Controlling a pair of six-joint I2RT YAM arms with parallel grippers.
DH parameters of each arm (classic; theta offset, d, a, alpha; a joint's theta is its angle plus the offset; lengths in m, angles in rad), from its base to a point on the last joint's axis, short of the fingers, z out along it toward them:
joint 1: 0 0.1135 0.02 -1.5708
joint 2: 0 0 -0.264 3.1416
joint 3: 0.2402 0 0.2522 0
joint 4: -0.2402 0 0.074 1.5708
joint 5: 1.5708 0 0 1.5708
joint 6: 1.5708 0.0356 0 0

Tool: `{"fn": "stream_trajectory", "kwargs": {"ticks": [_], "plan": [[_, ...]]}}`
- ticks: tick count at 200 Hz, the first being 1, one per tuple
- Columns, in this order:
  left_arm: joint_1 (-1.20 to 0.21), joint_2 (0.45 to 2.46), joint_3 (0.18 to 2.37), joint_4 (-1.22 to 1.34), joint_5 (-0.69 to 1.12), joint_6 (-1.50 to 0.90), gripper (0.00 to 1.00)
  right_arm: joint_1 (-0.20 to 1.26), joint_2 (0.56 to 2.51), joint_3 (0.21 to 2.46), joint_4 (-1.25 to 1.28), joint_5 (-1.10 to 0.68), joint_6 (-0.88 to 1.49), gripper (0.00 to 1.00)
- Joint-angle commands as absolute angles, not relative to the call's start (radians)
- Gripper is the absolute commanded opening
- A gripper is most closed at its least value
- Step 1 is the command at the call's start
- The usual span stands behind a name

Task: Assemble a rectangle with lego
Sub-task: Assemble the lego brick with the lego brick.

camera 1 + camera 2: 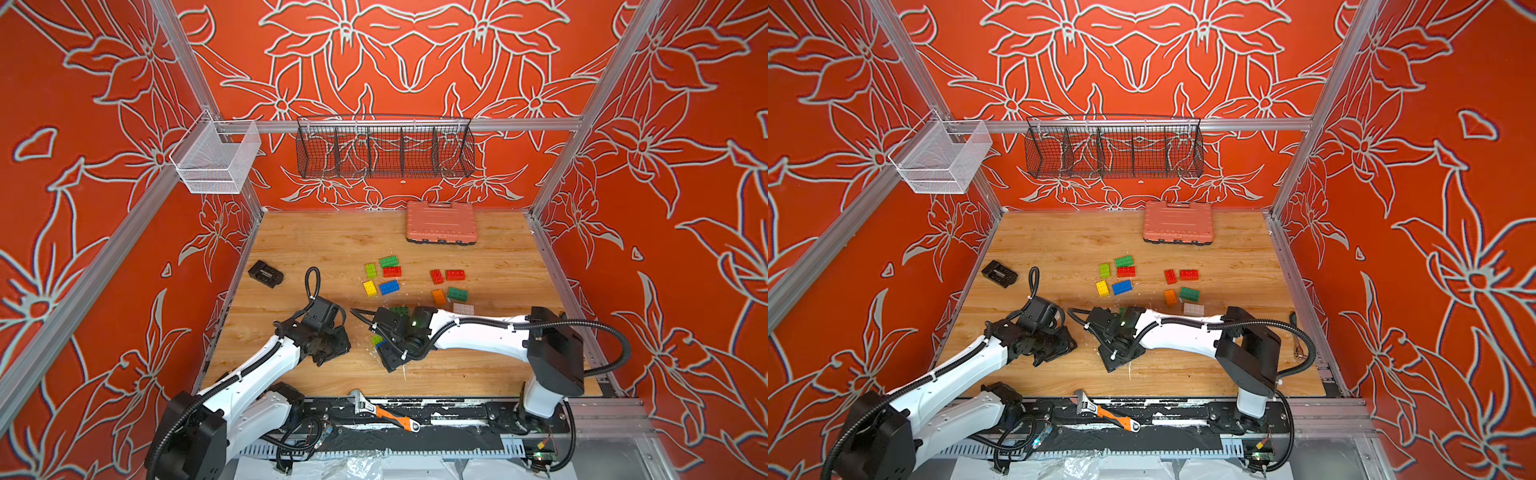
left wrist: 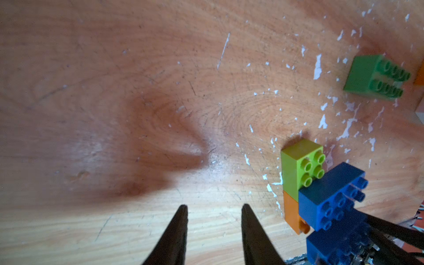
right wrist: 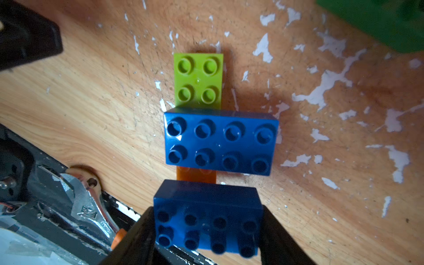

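Right hand (image 3: pixel 205 220) is pinching the held blue brick (image 3: pixel 206 199) by its short ends, studs facing the wrist camera, lower middle of that frame. I'm hovering it right beside the partial build at mid-frame: seated blue brick (image 3: pixel 220 142) lying across an orange brick (image 3: pixel 196 175) and a lime brick (image 3: pixel 198 80). Can't tell if the two blues are touching

Reading this as the placing step, early in the job, since most of the lego is lying loose

Left hand (image 2: pixel 214 206) is spread partway, gripping nothing, hanging over bare worktop (image 2: pixel 114 114), with the build at the lower right of its frame

Next move, my guess: squaring the held brick parallel to the seated one, long edges flush over the strip of orange showing, then pressing straight down. The build is small and could be skidding, so bracing it with the left hand looks wise

Loose bricks in a top view, centre of frame: one cluster around the loose blue brick (image 1: pixel 389 287), another around the white brick (image 1: pixel 463 308)

Writing: not finding any I can read. Studs are too blurred, the wrench (image 3: pixel 91 206) mark is illegible, and the pink case (image 1: pixel 441 222) is showing no label
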State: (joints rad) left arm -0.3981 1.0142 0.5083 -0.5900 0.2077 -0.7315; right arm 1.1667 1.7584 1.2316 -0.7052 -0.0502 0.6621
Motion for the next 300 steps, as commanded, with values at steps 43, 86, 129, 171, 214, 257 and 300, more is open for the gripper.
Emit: {"fn": "stream_trajectory", "kwargs": {"ticks": [43,86,129,171,214,257,300], "plan": [[-0.389,1.011,0.499,-0.600,0.217,-0.721,0.38,1.152,1.786,1.256,-0.697,-0.007,0.664,0.47],[-0.390,1.018,0.503,-0.597,0.219,-0.716,0.39,1.149,1.804,1.259,-0.686,-0.014,0.659,0.46],[-0.388,1.023,0.503,-0.594,0.221,-0.713,0.39,1.140,1.808,1.258,-0.689,-0.010,0.648,0.46],[-0.388,1.022,0.503,-0.596,0.221,-0.712,0.39,1.141,1.825,1.253,-0.695,-0.012,0.643,0.46],[-0.388,1.023,0.506,-0.595,0.222,-0.712,0.39,1.140,1.845,1.233,-0.704,-0.018,0.628,0.44],[-0.387,1.022,0.506,-0.598,0.219,-0.712,0.39,1.145,1.884,1.216,-0.705,-0.011,0.620,0.41],[-0.387,1.037,0.511,-0.591,0.219,-0.710,0.40,1.160,1.933,1.230,-0.732,0.006,0.607,0.40]]}}
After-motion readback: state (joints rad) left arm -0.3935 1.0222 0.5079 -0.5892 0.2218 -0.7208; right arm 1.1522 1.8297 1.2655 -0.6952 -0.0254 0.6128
